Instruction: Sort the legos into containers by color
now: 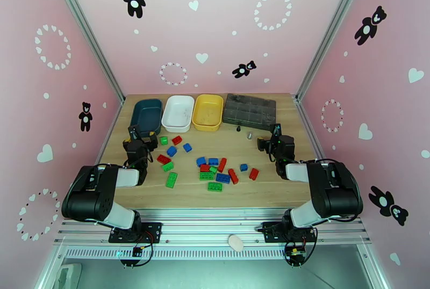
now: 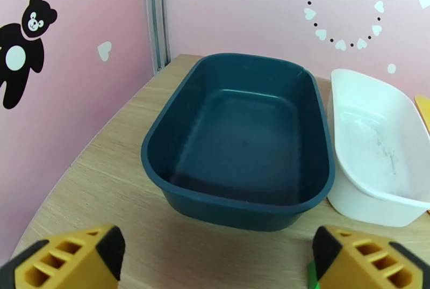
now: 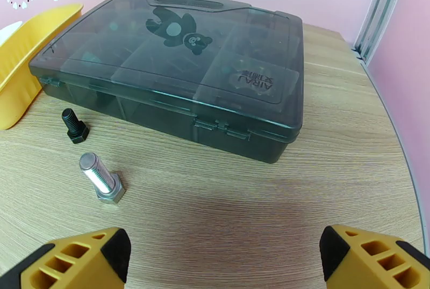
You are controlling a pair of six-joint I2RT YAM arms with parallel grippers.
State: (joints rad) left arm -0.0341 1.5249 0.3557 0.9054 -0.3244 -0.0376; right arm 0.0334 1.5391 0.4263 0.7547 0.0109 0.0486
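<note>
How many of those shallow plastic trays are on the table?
3, in a row along the far edge: a dark teal plastic tray at the left, a white plastic tray in the middle, a yellow plastic tray right of it. None look hidden.

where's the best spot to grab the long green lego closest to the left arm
Take the long green lego across its two long sides at mid-length, coming straight down from above. It lies flat with bare table along both long sides, so the left gripper, which is open, should fit around its narrow width.
</note>
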